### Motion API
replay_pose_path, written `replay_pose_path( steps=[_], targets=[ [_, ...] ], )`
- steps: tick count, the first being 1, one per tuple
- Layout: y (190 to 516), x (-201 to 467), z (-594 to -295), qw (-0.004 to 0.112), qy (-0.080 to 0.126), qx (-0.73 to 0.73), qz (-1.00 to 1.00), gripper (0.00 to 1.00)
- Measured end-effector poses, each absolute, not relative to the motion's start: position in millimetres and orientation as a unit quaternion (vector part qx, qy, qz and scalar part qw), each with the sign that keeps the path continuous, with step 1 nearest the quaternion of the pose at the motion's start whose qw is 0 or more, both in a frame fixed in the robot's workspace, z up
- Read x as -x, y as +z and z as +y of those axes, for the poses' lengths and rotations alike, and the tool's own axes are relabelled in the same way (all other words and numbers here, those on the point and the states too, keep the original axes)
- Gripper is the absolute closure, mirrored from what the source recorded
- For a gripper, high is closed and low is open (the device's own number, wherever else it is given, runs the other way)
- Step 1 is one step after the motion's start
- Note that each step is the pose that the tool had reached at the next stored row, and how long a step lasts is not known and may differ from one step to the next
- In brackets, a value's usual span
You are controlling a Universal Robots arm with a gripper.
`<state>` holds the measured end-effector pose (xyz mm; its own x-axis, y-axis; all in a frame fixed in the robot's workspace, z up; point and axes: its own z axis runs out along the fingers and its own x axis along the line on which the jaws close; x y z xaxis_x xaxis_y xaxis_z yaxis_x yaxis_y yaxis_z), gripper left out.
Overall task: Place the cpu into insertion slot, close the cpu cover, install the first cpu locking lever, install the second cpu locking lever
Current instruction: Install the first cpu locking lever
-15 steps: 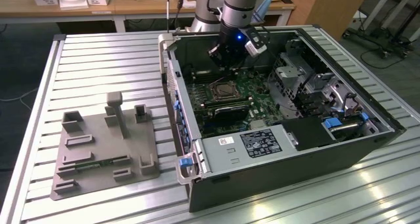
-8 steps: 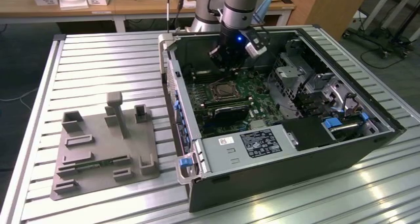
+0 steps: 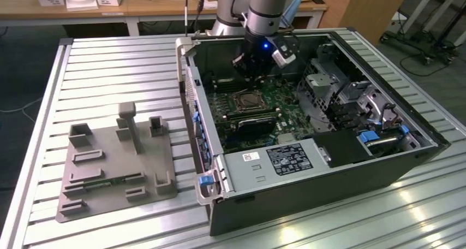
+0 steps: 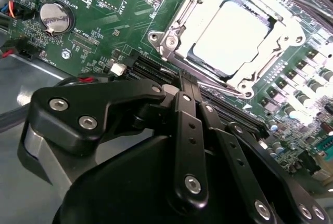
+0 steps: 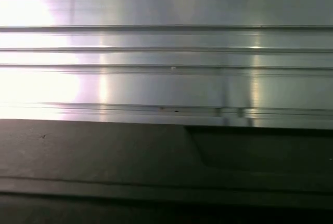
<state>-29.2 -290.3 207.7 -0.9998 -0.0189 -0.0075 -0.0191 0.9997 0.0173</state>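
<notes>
In the second wrist view the cpu (image 4: 231,37) lies flat in the insertion slot (image 4: 156,39), its pale silver top showing through the window of the cpu cover (image 4: 183,24), which lies down around it. A thin wire lever (image 4: 223,87) runs along the socket's near edge. My gripper (image 4: 186,81) hangs just short of that edge, its two black fingers pressed together with nothing between them. In the exterior view the gripper (image 3: 252,74) hovers inside the open computer case, above and slightly behind the insertion slot (image 3: 248,101).
The case walls (image 3: 191,90) enclose the green board. A black card (image 3: 256,126) and a grey labelled plate (image 3: 287,159) sit in front of the socket, drive cages (image 3: 342,90) toward the exterior view's right. A grey fixture plate (image 3: 109,164) lies on the slatted table. A coin battery (image 4: 54,16) sits on the board.
</notes>
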Motion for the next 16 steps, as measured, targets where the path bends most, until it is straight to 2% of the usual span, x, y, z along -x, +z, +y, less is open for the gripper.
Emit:
replay_pose_path(
  steps=[16],
  targets=[
    [202.1, 28.8, -289.2, 0.004, 0.008, 0.012, 1.0, 0.9]
  ],
)
